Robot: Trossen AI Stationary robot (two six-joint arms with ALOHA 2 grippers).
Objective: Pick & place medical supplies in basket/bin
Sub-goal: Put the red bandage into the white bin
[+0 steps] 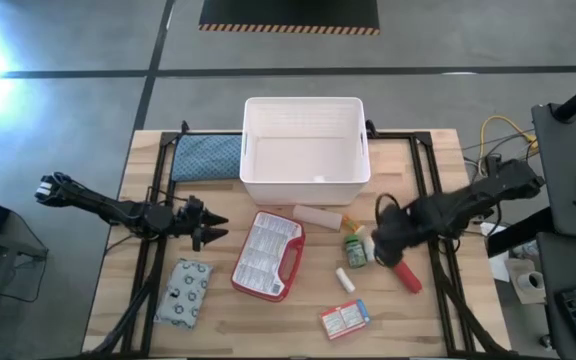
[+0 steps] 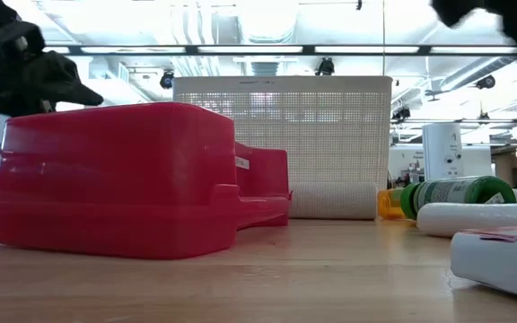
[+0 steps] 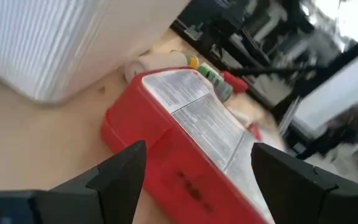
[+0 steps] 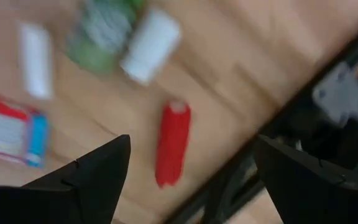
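Left gripper [image 1: 211, 227] hovers with fingers spread, nothing in them, tips aimed at the red-edged case [image 1: 268, 255], which lies just beyond them. Case is hard glossy red plastic with a flat clear front over a dense printed sheet; text too small to read. From the left wrist view its red wall [image 3: 179, 174] fills the gap between the two dark fingers [image 3: 117, 171].

Right gripper [image 1: 386, 248] is spread wide too, holding nothing, above the red cylinder [image 1: 408, 275]. The cylinder [image 4: 171, 143] is a roll, flat and uneven at the ends, and sits between the fingers in the wrist view. Just beside the gripper: green bottle [image 1: 355, 249], lying on its side, white label with print I can't read, plus a small white tube [image 1: 346, 279]. Small box [image 1: 345, 318] with red and blue print lies nearer the table edge.

White basket [image 1: 305, 150] stands past both grippers at the table's far side; thick rim, finely slotted walls, looks empty. A cream roll [image 1: 318, 215] lies against its near wall. Grey-white patterned soft pouch [image 1: 183, 290] is near the left gripper, toward the front edge. Blue quilted pad [image 1: 206, 157] touches the basket's side. Wooden table [image 1: 268, 335].
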